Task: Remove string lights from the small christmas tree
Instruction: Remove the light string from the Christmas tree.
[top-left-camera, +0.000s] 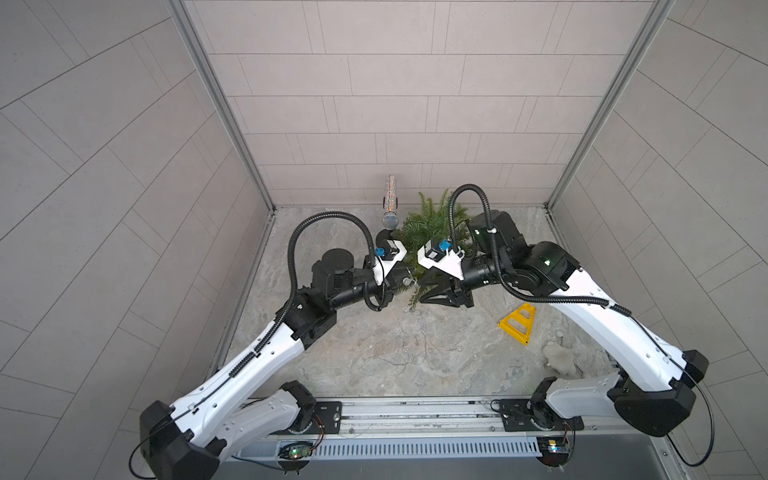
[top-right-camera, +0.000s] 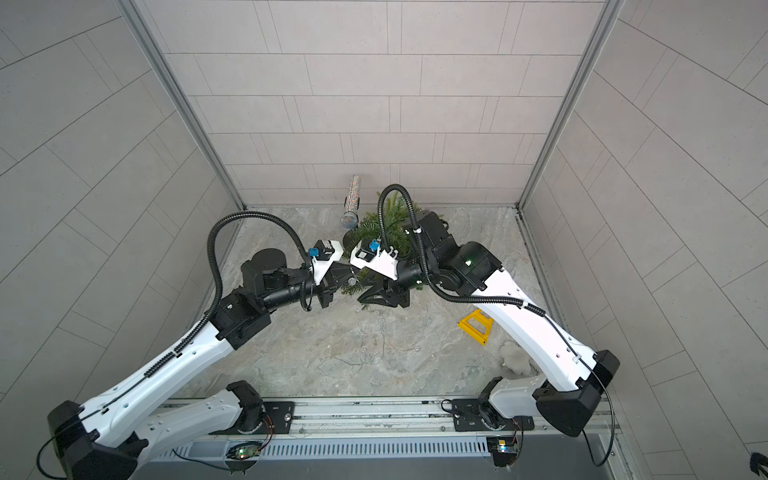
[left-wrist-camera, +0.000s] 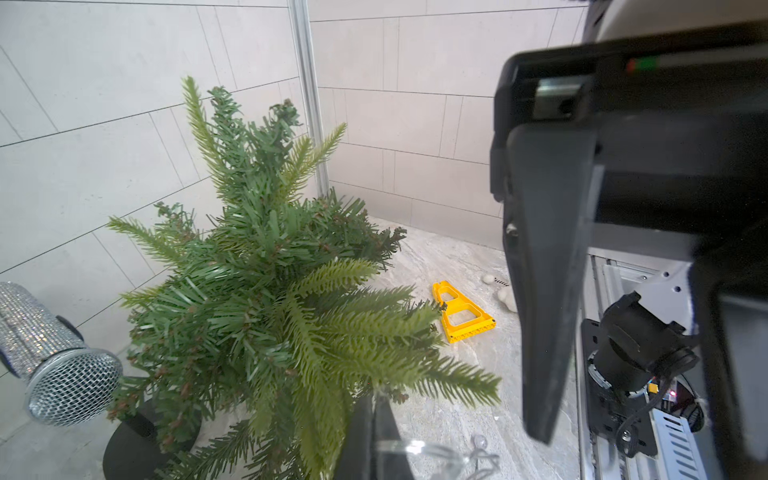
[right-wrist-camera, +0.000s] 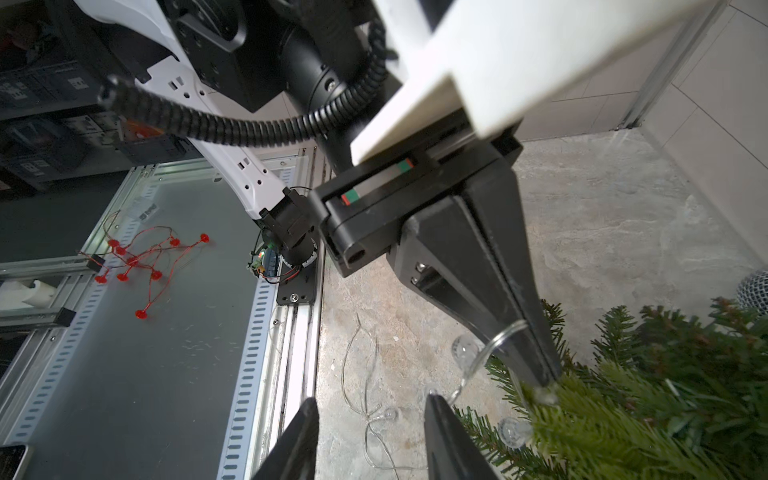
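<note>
most of the string lights (right-wrist-camera: 463, 345) lie slack on the tabletop (top-left-camera: 332, 332), in loose loops at the lower centre of both top views. no bulbs show among the upper branches of the small christmas tree (left-wrist-camera: 270, 291), which stands at the back centre. the job looks nearly done. what seems left is the last stretch, where a couple of bulbs rest against the lowest branches in the lower right of the right wrist view. the left end effector (right-wrist-camera: 544, 374) is pressed together on that stretch of wire. the right end effector (right-wrist-camera: 372, 399) has its fingers apart and empty, just beside it.

the tabletop is grey, marbled and stone-like. pale tiled walls (top-left-camera: 374, 83) close it in on three sides. a glittery microphone (top-left-camera: 390, 208) stands beside the tree, and a yellow frame (top-left-camera: 517, 324) lies at centre right.
</note>
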